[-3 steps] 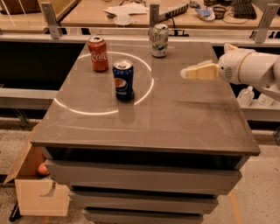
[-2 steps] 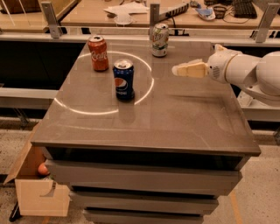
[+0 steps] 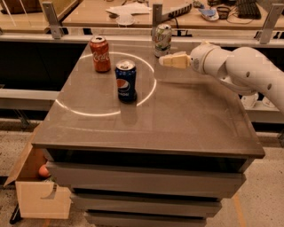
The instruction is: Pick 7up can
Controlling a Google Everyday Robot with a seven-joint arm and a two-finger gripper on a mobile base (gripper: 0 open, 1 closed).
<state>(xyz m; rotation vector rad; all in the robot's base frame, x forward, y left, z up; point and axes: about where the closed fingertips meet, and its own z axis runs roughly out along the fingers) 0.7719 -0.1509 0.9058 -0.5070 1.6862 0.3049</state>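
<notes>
The 7up can (image 3: 162,40), silver-white with green markings, stands upright at the far edge of the grey table (image 3: 177,119), right of centre. My gripper (image 3: 163,60) reaches in from the right on a white arm (image 3: 239,66). It points left and hovers above the table, just in front of the 7up can and slightly right of it, not touching it. It holds nothing that I can see.
A red Coca-Cola can (image 3: 100,53) stands at the far left. A dark blue Pepsi can (image 3: 126,80) stands nearer the middle. A bright ring of light lies on the tabletop around them. A cardboard box (image 3: 40,190) sits on the floor at the lower left. A cluttered desk (image 3: 133,11) runs behind the table.
My gripper and arm have moved left across the table, closing in on the 7up can. The cans have not moved.
</notes>
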